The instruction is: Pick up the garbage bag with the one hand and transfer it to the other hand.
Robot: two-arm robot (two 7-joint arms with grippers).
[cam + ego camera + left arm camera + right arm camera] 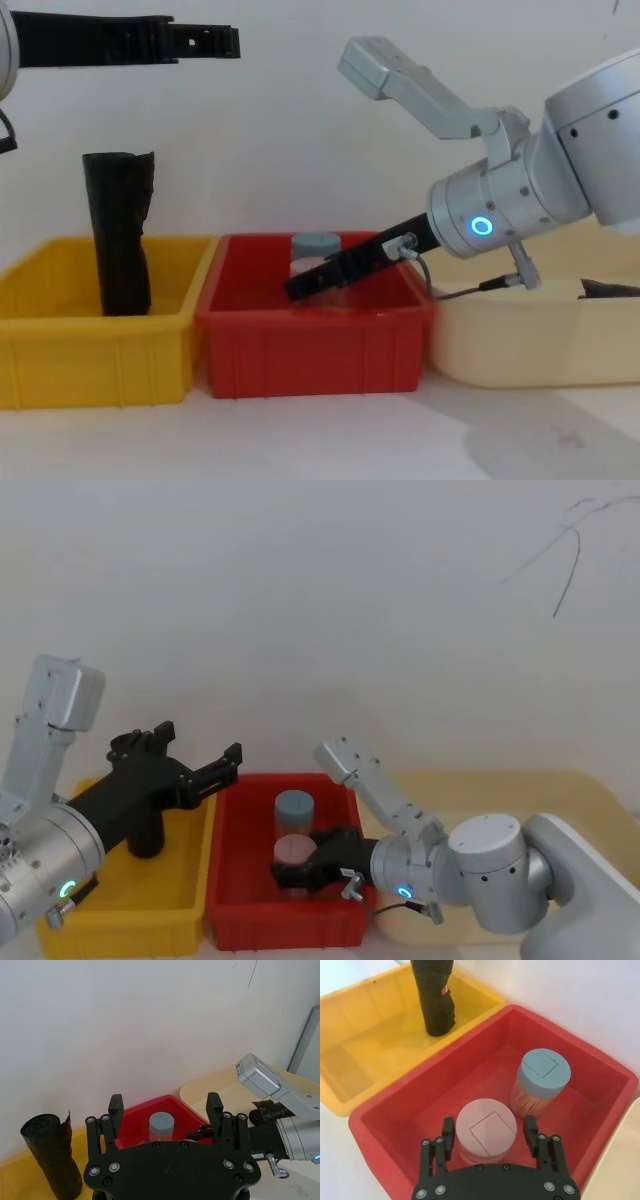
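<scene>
Two fingers of the one hand [200, 742] stand wide apart and grip nothing in the head view, high over the yellow bin [120, 915], with the garbage bag [147, 832] upright below and behind them.

In the left wrist view the roll sits off to one side of the jaws. I'd pull back, centre on it, then descend and close on its middle.

In the right wrist view the other hand [490, 1130] is spread either side of a pink-lidded jar [485, 1127] in the red bin [385, 1120], well away from the roll.

In the chest view the roll rises well above the bin rim, beneath the raised fingers.
</scene>
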